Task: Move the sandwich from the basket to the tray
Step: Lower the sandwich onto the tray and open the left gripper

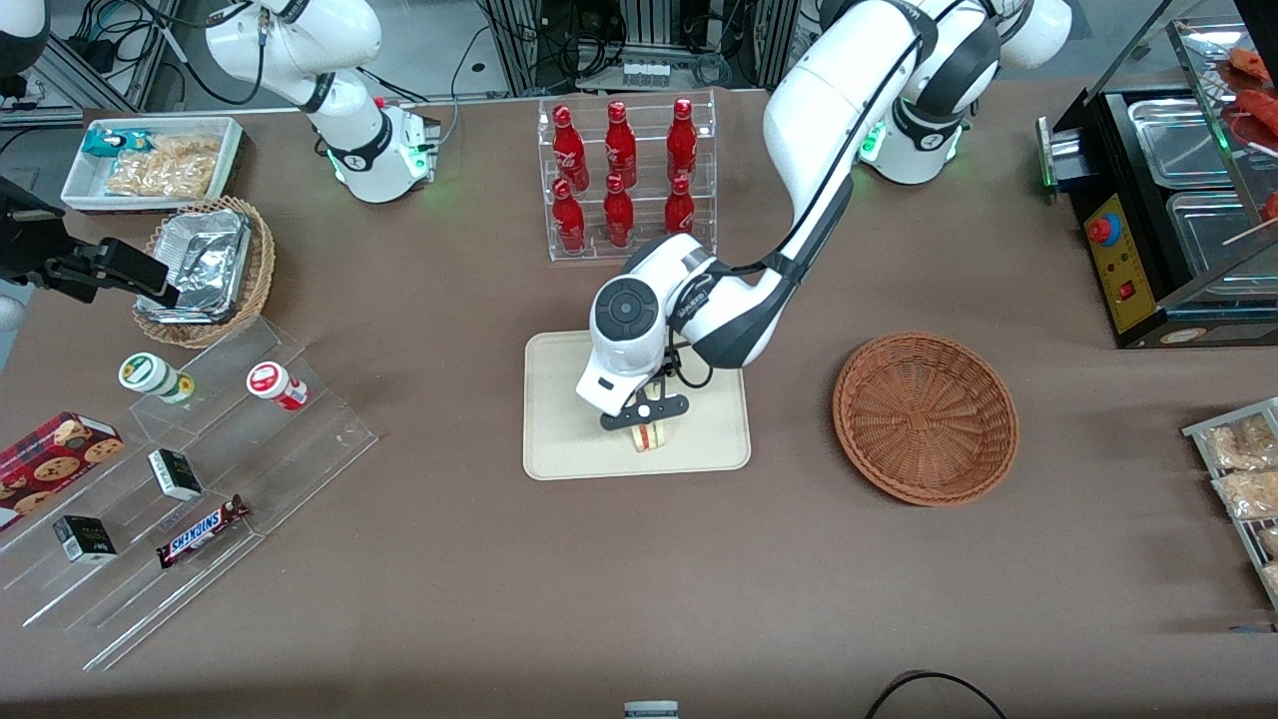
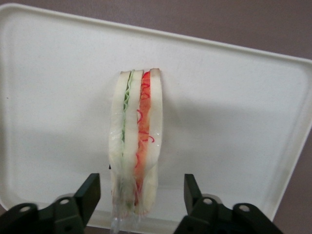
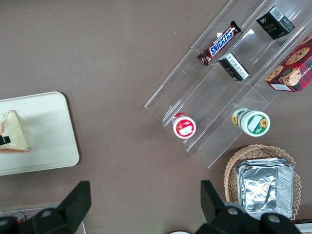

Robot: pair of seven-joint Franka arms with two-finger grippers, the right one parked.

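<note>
The sandwich [image 1: 651,436] is a white-bread wedge with red and green filling. It stands on the cream tray [image 1: 564,439], near the tray's middle. My left gripper [image 1: 647,411] is just above it, open, with one finger on each side of the sandwich and a gap at both. In the left wrist view the sandwich [image 2: 135,146] rises between the black fingertips [image 2: 90,192] of the gripper [image 2: 141,195], over the tray [image 2: 234,112]. The reddish-brown basket [image 1: 926,417] lies empty beside the tray, toward the working arm's end.
A clear rack of red bottles [image 1: 624,175] stands farther from the front camera than the tray. A stepped acrylic stand with snacks [image 1: 190,469] and a tan basket with a foil container [image 1: 205,270] lie toward the parked arm's end. A black food warmer [image 1: 1168,210] stands at the working arm's end.
</note>
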